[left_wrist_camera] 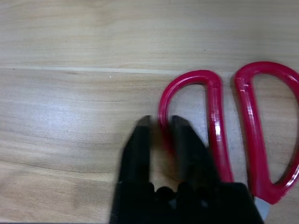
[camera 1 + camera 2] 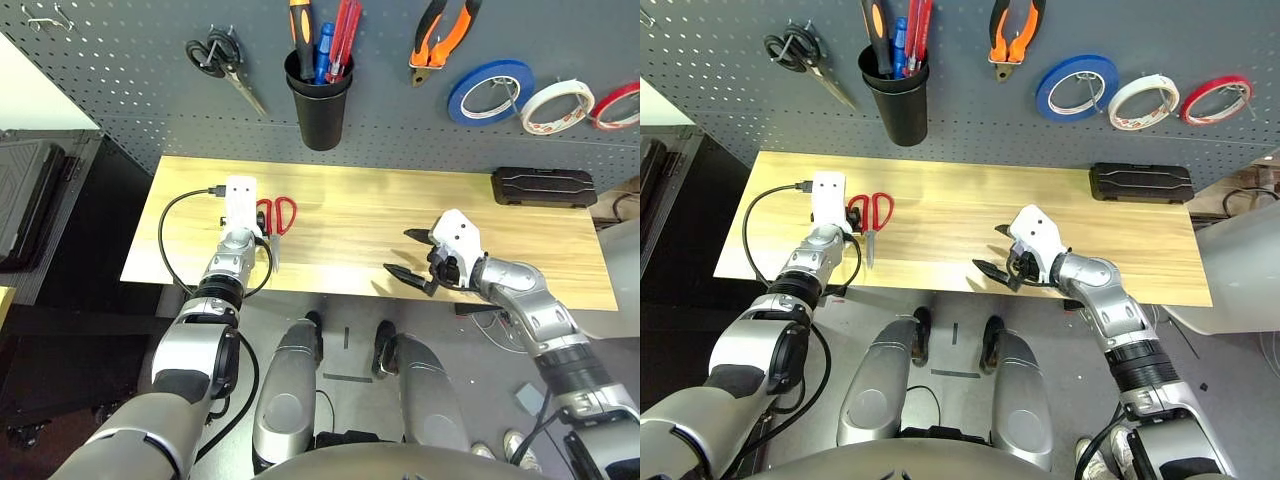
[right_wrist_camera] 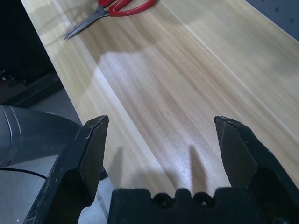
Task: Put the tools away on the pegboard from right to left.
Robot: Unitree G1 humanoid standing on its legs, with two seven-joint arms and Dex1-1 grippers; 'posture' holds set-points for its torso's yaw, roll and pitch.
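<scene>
The red-handled scissors [image 2: 281,214] lie flat on the left part of the wooden bench [image 2: 380,215], blades toward me. My left gripper [image 1: 161,122] is low over them, its fingers still partly open above one handle loop [image 1: 164,105]. Over the bench's front right, my right gripper [image 2: 408,254] stands open with nothing between its fingers. On the pegboard [image 2: 150,80] behind hang the orange-and-black pliers [image 2: 443,32] and the white tape ring [image 2: 556,105]. The black-handled screwdriver [image 2: 300,30] stands in the black cup [image 2: 319,105].
Black-handled scissors [image 2: 222,58] hang at the pegboard's left. A blue tape ring [image 2: 490,90] and a red tape ring [image 2: 618,105] flank the white one. A black case [image 2: 543,186] lies at the bench's back right. A black cable [image 2: 170,240] loops beside my left wrist.
</scene>
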